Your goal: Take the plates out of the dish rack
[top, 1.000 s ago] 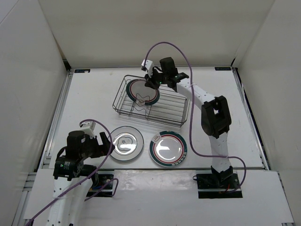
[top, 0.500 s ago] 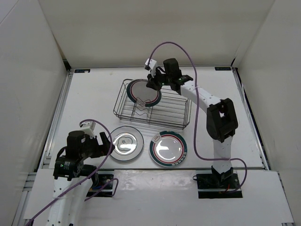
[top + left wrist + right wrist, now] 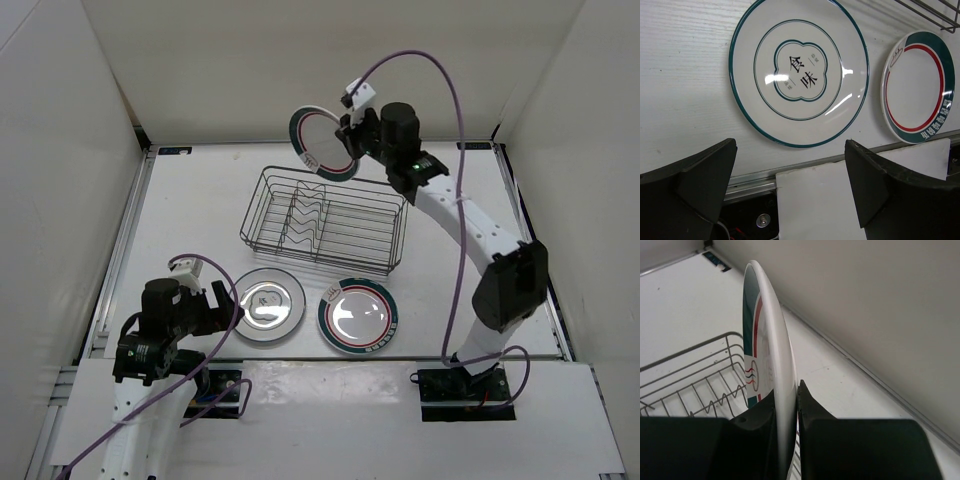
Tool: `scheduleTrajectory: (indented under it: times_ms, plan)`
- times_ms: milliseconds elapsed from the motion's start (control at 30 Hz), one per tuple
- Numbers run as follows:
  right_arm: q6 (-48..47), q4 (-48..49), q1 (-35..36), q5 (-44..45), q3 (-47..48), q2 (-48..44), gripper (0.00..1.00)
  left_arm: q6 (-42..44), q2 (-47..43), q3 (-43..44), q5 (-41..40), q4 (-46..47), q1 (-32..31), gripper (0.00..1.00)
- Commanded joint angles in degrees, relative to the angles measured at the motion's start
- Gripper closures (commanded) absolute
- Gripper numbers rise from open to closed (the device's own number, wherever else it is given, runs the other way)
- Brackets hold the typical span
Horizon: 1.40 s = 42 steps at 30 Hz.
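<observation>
My right gripper (image 3: 348, 140) is shut on the rim of a white plate with a teal band and a red ring (image 3: 320, 143). It holds the plate upright in the air, above and behind the dark wire dish rack (image 3: 398, 222). In the right wrist view the plate (image 3: 767, 350) is edge-on between my fingers (image 3: 812, 410), with the rack (image 3: 695, 385) below it. No plates show in the rack. Two plates lie flat on the table in front: a silvery one with thin teal rings (image 3: 264, 303) (image 3: 799, 70) and a teal-banded, red-ringed one (image 3: 358, 315) (image 3: 917, 85). My left gripper (image 3: 224, 299) (image 3: 790, 155) is open and empty beside the silvery plate.
White walls enclose the table on three sides; the held plate is close to the back wall. A metal rail and a white board (image 3: 840, 200) run along the near edge. Purple cables loop from both arms.
My right gripper has lifted the plate up and back out of the rack, towards the rear wall. The left arm has not moved.
</observation>
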Motion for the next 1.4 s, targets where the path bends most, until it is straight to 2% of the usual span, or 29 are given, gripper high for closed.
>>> scheduleTrajectory:
  times_ms: [0, 67, 100, 167, 200, 267, 333, 367, 500, 533, 667, 767, 867, 1100, 1367]
  plan:
    - [3.8, 5.4, -0.2, 6.6, -3.1, -8.9, 1.00, 0.2, -0.5, -0.1, 0.9, 0.9, 0.2, 0.00]
    - [11.0, 1.3, -0.1, 6.8, -5.0, -13.8, 1.00, 0.1, -0.6, -0.2, 1.0, 1.1, 0.3, 0.00]
    - [15.2, 0.5, -0.2, 6.6, -10.3, -20.0, 1.00, 0.1, -0.9, -0.2, 1.1, 0.9, 0.2, 0.00]
    - [23.2, 0.4, -0.2, 6.4, -15.3, -24.5, 1.00, 0.1, -0.9, -0.2, 1.1, 0.9, 0.2, 0.00]
    - [24.8, 0.9, -0.3, 5.9, -24.2, -31.8, 1.00, 0.1, -1.2, -0.2, 1.2, 0.9, 0.3, 0.00]
    - [31.0, 0.4, 0.0, 4.7, -31.5, -36.4, 1.00, 0.3, -0.9, -0.1, 1.5, 0.9, 0.2, 0.00]
    - [34.0, -4.0, -0.1, 4.2, -38.5, -44.5, 1.00, 0.4, -0.9, -0.1, 1.7, 1.0, 0.3, 0.00]
    - [39.2, -5.4, 0.0, 3.7, -40.0, -48.1, 1.00, 0.5, -0.8, -0.1, 2.2, 1.2, 0.2, 0.00]
    - [47.0, -12.5, 0.0, 0.0, -49.8, -57.2, 1.00, 0.5, 0.3, -0.1, 2.6, 1.3, 0.2, 0.00]
    - [48.4, -12.8, 0.0, -0.7, -55.1, -61.0, 1.00, 0.6, 0.5, -0.1, 2.9, 1.4, 0.3, 0.00]
    - [51.9, -12.9, 0.0, -1.3, -65.4, -67.4, 1.00, 0.6, 1.2, -0.1, 2.7, 2.0, 0.3, 0.00]
    - [54.5, -9.0, 0.0, -1.4, -74.2, -71.4, 1.00, 0.6, 2.4, 0.1, 2.4, 1.1, 0.3, 0.00]
    - [57.9, -5.0, 0.0, -1.6, -79.2, -73.4, 1.00, 0.7, 2.0, 0.1, 2.6, 1.6, 0.2, 0.00]
    - [60.8, -4.9, 0.1, 2.2, -84.4, -75.1, 1.00, 0.5, 2.7, -0.1, 1.7, 1.7, 0.2, 0.00]
    - [66.9, -0.8, 0.0, 3.2, -89.9, -71.6, 0.99, 0.4, 4.0, 0.0, 1.2, 1.4, 0.2, 0.00]
